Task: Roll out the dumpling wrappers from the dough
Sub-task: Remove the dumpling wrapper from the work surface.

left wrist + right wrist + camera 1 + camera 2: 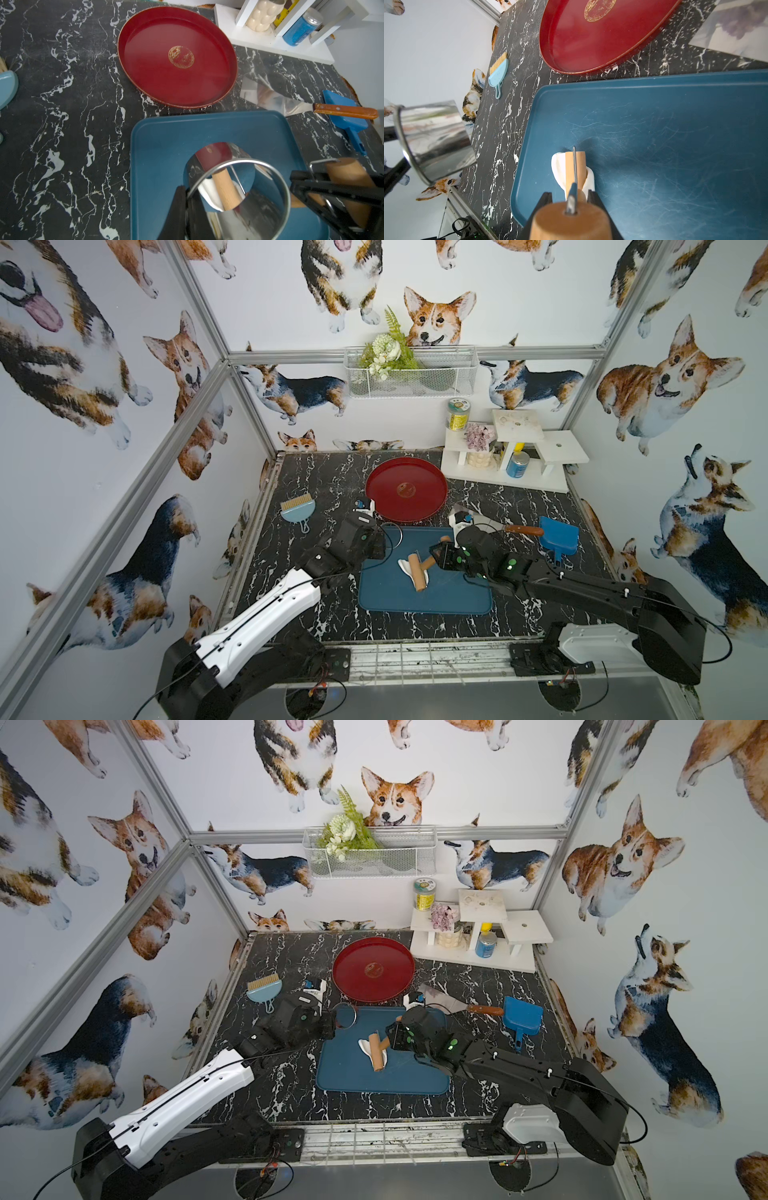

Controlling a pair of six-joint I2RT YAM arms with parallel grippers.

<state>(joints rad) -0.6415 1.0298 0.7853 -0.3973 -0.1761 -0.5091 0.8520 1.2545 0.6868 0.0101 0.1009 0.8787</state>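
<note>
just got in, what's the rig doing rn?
The right tool is shut on the wooden handle of a small rolling pin, whose barrel lies on the dough on the blue tray. The dough is a partly flattened, uneven patch. The left tool is shut on the rim of a metal ring cutter, held tilted near the tray's far left corner. The red plate holds nothing.

A robot test booth dressed as a kitchen: aluminium frame (291, 356), corgi-print walls (673, 377), marble-look counter (316, 485).
</note>
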